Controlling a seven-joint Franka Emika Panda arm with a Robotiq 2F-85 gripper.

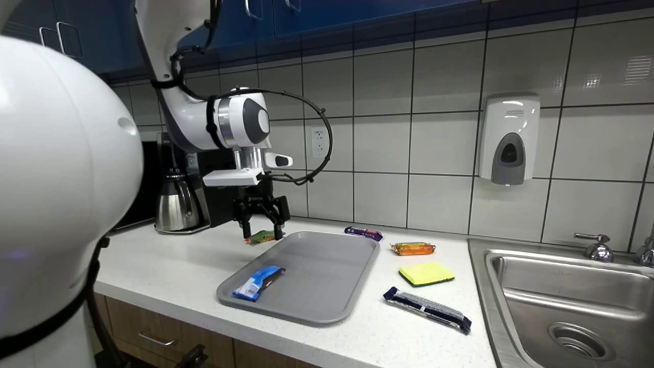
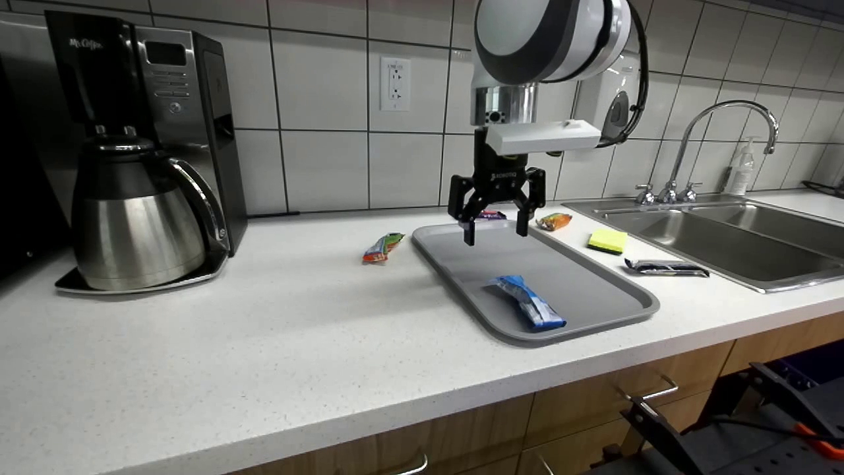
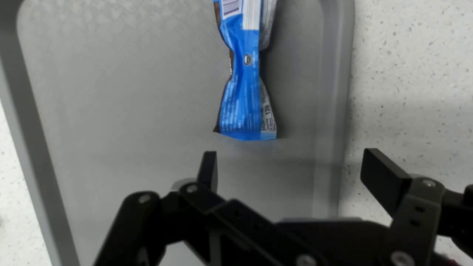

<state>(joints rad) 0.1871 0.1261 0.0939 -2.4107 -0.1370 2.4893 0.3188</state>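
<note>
Hanging above one long edge of the tray (image 1: 317, 271), the gripper (image 2: 496, 231) points downward with its fingers (image 3: 208, 171) spread wide. The wrist view shows one finger over the tray floor and its partner over the counter (image 3: 402, 92), the rim (image 3: 337, 92) passing between them. The blue packet (image 3: 242, 77) lies in the tray near a corner, creased and narrowed at the middle; it is lower than the fingertips and apart from them. Four further packets lie on the counter around the tray. The green packet (image 2: 383, 248), partly red, is on the side of the coffee maker (image 2: 178, 132) in both exterior views. On the side of the sink (image 1: 567, 286), in an exterior view, a loose row runs from the wall (image 1: 383, 143) forward: the purple packet (image 1: 364, 233), the orange packet (image 1: 413, 249), the sponge (image 1: 426, 273) (yellow above, dark beneath) and the long black packet (image 1: 428, 309). The carafe (image 2: 138, 227) stands in the coffee maker. The dispenser (image 1: 511, 128) is fixed to the wall near one end of the sink.
</note>
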